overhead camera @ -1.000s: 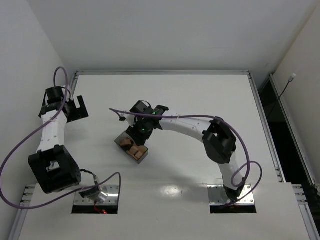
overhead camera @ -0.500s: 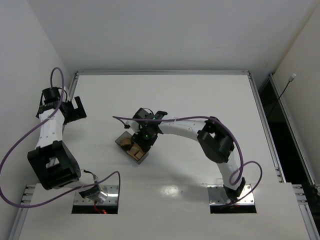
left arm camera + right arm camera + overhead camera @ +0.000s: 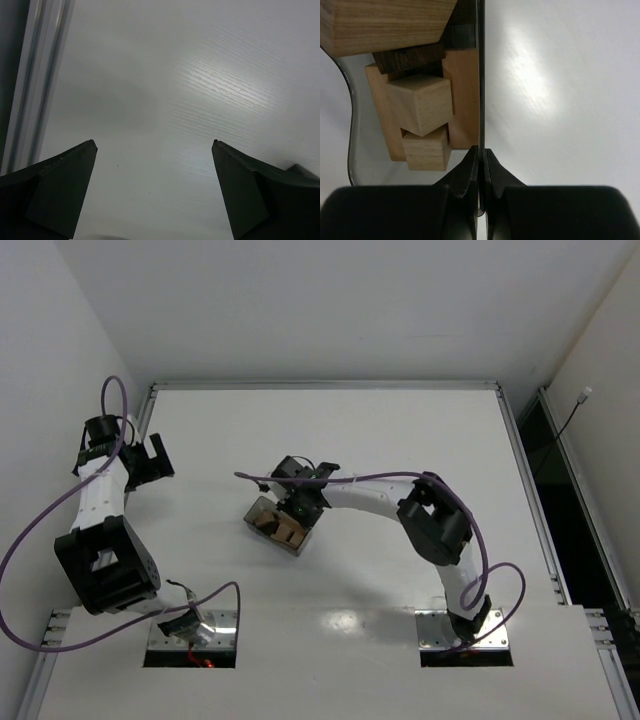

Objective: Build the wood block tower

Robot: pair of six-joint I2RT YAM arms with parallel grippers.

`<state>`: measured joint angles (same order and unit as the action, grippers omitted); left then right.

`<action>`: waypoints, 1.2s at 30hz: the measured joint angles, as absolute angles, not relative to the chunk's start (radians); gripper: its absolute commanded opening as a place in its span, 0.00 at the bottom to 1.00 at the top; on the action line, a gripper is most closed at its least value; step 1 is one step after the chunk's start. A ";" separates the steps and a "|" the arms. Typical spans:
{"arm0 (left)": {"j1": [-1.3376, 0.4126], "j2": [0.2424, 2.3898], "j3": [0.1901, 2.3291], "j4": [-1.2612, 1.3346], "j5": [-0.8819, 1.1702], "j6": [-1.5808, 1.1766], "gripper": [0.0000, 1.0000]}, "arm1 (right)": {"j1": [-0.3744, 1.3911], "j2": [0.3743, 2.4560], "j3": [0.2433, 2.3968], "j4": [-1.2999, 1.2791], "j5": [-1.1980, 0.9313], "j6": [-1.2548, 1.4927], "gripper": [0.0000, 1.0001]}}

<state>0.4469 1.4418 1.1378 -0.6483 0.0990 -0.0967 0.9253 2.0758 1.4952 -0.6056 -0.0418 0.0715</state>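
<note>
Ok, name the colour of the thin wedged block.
The thin block is dark brown; right wrist view.

A grey bin (image 3: 258, 508) sits on the white table (image 3: 420, 430).

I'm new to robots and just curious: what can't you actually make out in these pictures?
Top view: the wood blocks in the bin are too small to count; the right tool covers part of it.
Right wrist view: the top edge cuts off the light block; upper blocks hide lower ones.
Left wrist view: the left tool frames only table.
</note>
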 measured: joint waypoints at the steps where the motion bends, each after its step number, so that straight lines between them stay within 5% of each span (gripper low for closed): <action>1: 0.447 1.442 1.138 -0.648 0.102 -0.102 1.00 | 0.922 2.068 1.490 -0.604 0.014 0.070 0.00; 8: 0.447 1.477 1.166 -0.650 0.108 -0.181 1.00 | 0.869 1.926 1.380 -0.482 0.497 -0.065 0.00; 15: 0.447 1.541 1.191 -0.659 0.115 -0.216 1.00 | 0.847 1.760 1.045 -0.008 0.888 -0.511 0.00; 29: 0.447 1.540 1.191 -0.665 0.117 -0.219 1.00 | 0.940 1.915 0.862 0.689 1.081 -1.106 0.00; 36: 0.447 1.540 1.208 -0.677 0.119 -0.218 1.00 | 1.142 1.875 0.657 0.839 1.137 -1.193 0.00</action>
